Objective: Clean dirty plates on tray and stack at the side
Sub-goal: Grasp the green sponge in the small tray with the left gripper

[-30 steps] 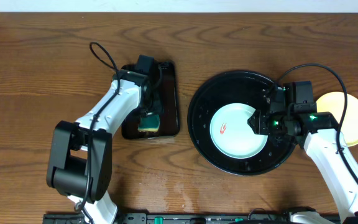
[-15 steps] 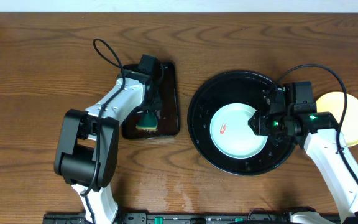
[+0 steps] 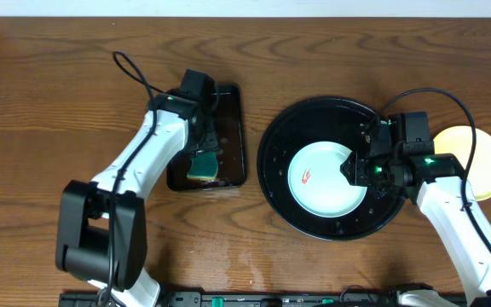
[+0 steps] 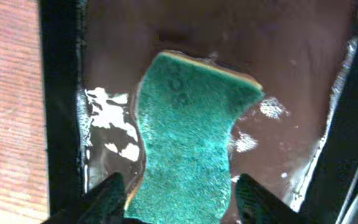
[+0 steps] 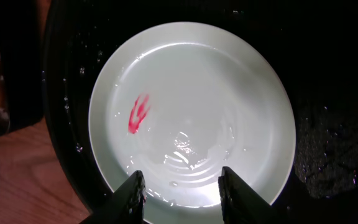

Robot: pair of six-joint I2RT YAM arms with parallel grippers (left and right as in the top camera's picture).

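Brown wood-grain tabletop [image 3: 254, 247] lies nearest the robot. Just beyond it, a pale mint plate [image 3: 326, 192] sits wet inside the round black tray [image 3: 314, 119], with a red smear [image 5: 137, 114] on its left half. The right gripper [image 5: 182, 186] hangs over the plate's right rim, jaws partly apart with nothing between them. To the left, the left gripper [image 4: 180, 193] stands over a small oblong tray [image 3: 233, 111], its fingers apart above a teal sponge [image 4: 185, 137]. A yellow plate [image 3: 484, 162] rests on the tabletop just right of the round tray, partly hidden by the right arm.
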